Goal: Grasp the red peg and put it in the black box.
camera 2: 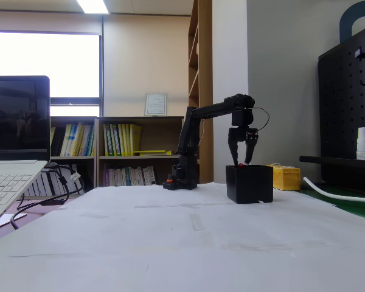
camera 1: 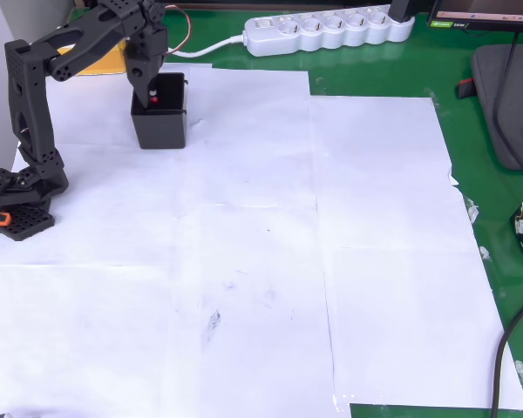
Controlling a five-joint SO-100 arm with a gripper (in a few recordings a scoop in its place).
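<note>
1. The red peg (camera 1: 153, 97) sits pinched between the tips of the gripper (camera 1: 151, 93), right at the open top of the black box (camera 1: 159, 127); in the fixed view the peg (camera 2: 241, 164) shows just above the box (camera 2: 249, 184) rim.
2. The gripper (camera 2: 242, 159) points straight down over the box; its fingers are closed on the peg.
3. The box stands on white paper (camera 1: 270, 252); a yellow box (camera 2: 286, 177) lies just behind it; a power strip (camera 1: 329, 31) lies well beyond.

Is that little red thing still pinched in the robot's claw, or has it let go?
Touching. In the fixed view the red peg sits between the gripper fingertips, just above the black box rim; the overhead view shows it at the tips too.
</note>
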